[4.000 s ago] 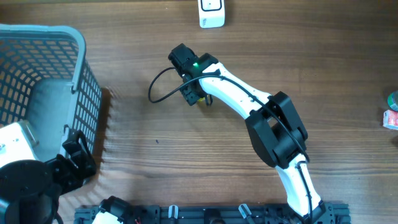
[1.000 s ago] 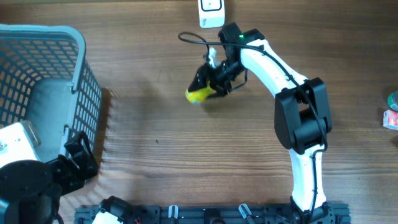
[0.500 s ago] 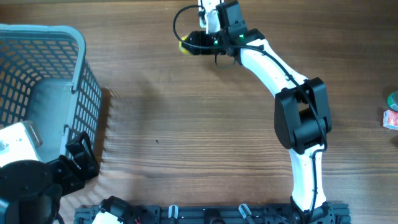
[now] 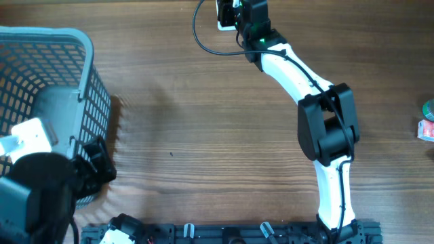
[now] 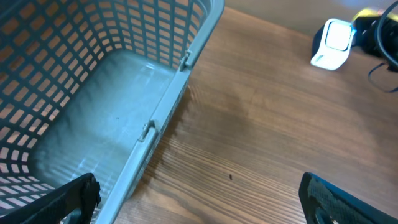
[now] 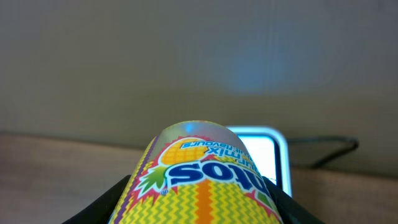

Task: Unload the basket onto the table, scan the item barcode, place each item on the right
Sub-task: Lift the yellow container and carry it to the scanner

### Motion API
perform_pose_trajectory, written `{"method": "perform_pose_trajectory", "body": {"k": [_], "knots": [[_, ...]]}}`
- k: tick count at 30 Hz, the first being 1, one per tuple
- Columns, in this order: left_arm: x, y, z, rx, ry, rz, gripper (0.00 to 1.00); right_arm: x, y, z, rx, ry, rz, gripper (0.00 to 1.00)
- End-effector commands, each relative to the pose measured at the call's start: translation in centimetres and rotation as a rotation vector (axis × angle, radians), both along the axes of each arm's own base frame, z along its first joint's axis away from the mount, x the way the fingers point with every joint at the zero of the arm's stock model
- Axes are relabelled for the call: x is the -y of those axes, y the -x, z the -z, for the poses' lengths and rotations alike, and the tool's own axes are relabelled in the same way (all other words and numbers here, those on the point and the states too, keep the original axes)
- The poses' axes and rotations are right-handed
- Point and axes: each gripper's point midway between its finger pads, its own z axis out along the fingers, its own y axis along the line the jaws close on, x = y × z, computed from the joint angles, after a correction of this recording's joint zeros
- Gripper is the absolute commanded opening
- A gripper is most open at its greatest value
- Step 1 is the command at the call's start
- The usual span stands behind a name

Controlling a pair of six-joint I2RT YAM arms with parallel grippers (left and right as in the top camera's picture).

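The item is a yellow candy tube (image 6: pixel 208 177) with a pineapple print, filling the lower part of the right wrist view. My right gripper (image 6: pixel 199 214) is shut on it, one black finger (image 6: pixel 102 208) on each side. Right behind the tube stands the white scanner (image 6: pixel 267 155), its face lit. From overhead the right gripper (image 4: pixel 245 15) sits beside the scanner (image 4: pixel 222 15) at the table's far edge, and the tube is hidden under it. The left wrist view catches the scanner (image 5: pixel 334 42) and a bit of yellow tube (image 5: pixel 367 12). My left gripper (image 5: pixel 205 211) is open and holds nothing.
A grey-blue mesh basket (image 4: pixel 85 61) fills the left side, its rim (image 5: pixel 186 59) just under my left gripper (image 4: pixel 91 173). A black cable (image 4: pixel 203 41) loops by the scanner. A small reddish packet (image 4: pixel 426 129) lies at the right edge.
My right arm has carried the yellow tube from the table's middle up to the scanner at the far edge. The left arm has shifted a little up and right beside the basket.
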Motion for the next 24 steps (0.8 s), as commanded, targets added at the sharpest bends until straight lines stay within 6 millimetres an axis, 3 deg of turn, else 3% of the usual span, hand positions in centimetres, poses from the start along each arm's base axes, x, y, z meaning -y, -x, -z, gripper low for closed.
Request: {"method": "perform_pose_trajectory", "body": {"k": [1,8,13,20,24], "knots": [[0.1,-0.8,0.2,-0.021,-0.027,-0.013,1.00,0.7,-1.5,2.0,0.046,0.024,0.049,0.54],[-0.3,-1.0,0.0,-0.012,-0.048,-0.032,1.00,0.5,-3.0,3.7,0.182,0.010,0.061,0.58],[-0.3,-1.0,0.0,-0.010,-0.048,-0.033,1.00,0.5,-3.1,4.4,0.182,0.024,0.058,0.59],[-0.4,-1.1,-0.1,-0.003,-0.050,-0.037,1.00,0.5,-3.1,4.0,0.221,0.137,0.035,0.58],[-0.4,-1.1,-0.1,-0.003,-0.050,-0.038,1.00,0.5,-2.9,2.4,0.226,0.143,0.033,0.60]]}}
